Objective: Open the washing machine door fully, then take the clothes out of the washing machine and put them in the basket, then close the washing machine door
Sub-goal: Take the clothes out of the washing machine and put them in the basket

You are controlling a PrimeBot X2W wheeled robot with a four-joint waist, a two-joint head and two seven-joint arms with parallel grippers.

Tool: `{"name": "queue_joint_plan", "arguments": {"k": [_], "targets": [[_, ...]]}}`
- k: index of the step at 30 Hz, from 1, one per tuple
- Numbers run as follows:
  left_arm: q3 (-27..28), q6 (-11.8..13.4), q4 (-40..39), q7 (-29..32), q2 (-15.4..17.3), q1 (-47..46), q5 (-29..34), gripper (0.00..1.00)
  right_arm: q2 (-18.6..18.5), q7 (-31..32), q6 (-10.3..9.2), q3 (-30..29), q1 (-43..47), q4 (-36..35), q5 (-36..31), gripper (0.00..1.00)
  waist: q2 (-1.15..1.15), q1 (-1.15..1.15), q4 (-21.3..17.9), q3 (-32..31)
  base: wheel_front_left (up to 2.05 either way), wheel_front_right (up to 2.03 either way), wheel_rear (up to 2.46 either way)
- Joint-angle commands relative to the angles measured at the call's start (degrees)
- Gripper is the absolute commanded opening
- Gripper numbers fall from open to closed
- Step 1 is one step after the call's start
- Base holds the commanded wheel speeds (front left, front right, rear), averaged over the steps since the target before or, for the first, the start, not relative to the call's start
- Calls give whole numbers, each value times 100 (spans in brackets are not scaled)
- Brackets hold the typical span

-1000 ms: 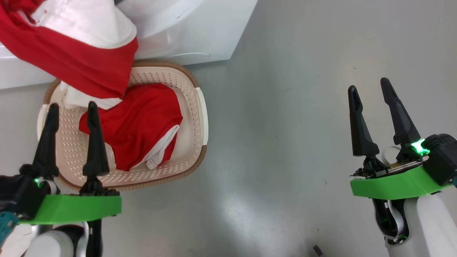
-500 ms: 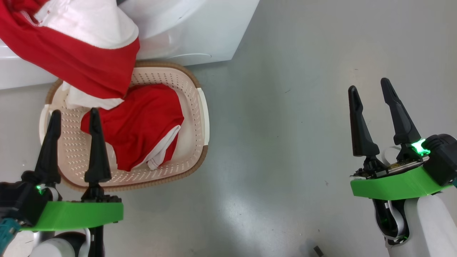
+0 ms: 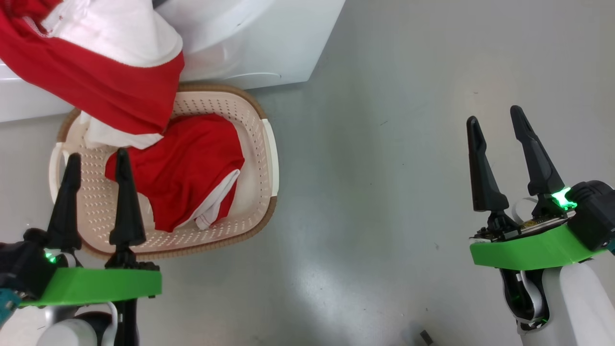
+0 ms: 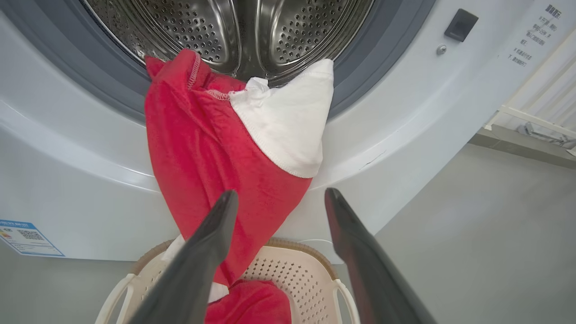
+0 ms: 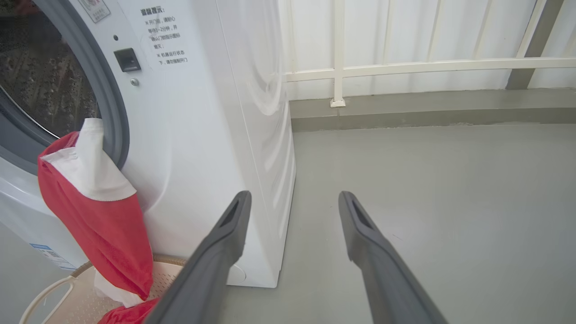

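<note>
My left gripper (image 3: 98, 154) and right gripper (image 3: 494, 115): two long black fingers each, broad at the base, tapering to blunt tips. Under each, a bright green plate (image 3: 528, 250); a small green light (image 3: 559, 198) glows beside a black housing (image 3: 593, 211). Forearm (image 3: 576, 302) pale white and rounded, white cable (image 3: 520, 205) looped at the wrist.

- Left gripper (image 3: 97, 154): its two dark fingers are spread apart with nothing between them, the tips over the near left part of the basket (image 3: 254, 158).
- Left wrist mount (image 3: 96, 288): a green collar just off the basket's near edge, with the pale left forearm (image 3: 72, 331) behind it.
- Right gripper (image 3: 494, 114): its fingers are parted and empty, well to the right of the basket, the tips leaning slightly toward it.
- Right wrist mount (image 3: 528, 250): a green collar with a green light glowing beside it, on the pale right forearm (image 3: 581, 302).
</note>
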Motion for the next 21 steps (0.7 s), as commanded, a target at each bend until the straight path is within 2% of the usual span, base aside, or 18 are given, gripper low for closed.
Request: {"name": "queue_joint_plan", "arguments": {"k": [1,21], "targets": [[218,8,-53,-38,70,-54,-16,100,-43,-36,35,159,163,-125,29,100,0,0,-28,5,0,0,0],[298,127,1017,-211,295,-1193,107,100,-43,-36,35,328,57,-67,109,100,0,0,-240,88,0,0,0]]}}
